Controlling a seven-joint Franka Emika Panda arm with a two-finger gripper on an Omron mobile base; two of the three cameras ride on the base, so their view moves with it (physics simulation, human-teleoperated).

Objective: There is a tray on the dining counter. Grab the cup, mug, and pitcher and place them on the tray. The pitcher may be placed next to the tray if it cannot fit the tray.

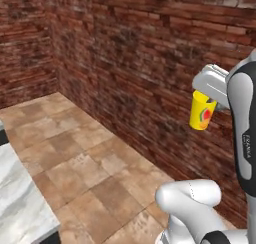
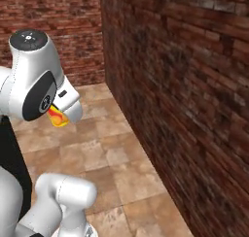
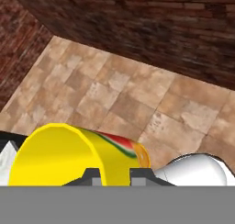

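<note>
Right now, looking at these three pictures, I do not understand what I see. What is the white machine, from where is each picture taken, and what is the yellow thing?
The white machine is a robot arm on a base that can drive, in a simulated kitchen. Two pictures come from cameras on the base, behind the arm to its left and right. The third comes from a camera on the hand, looking along the gripper. The yellow thing is the cup, a small tumbler with a red-orange mark. The gripper is shut on its rim and carries it in the air above the tiled floor, near a brick wall. A corner of a marble counter shows at the left.
</note>
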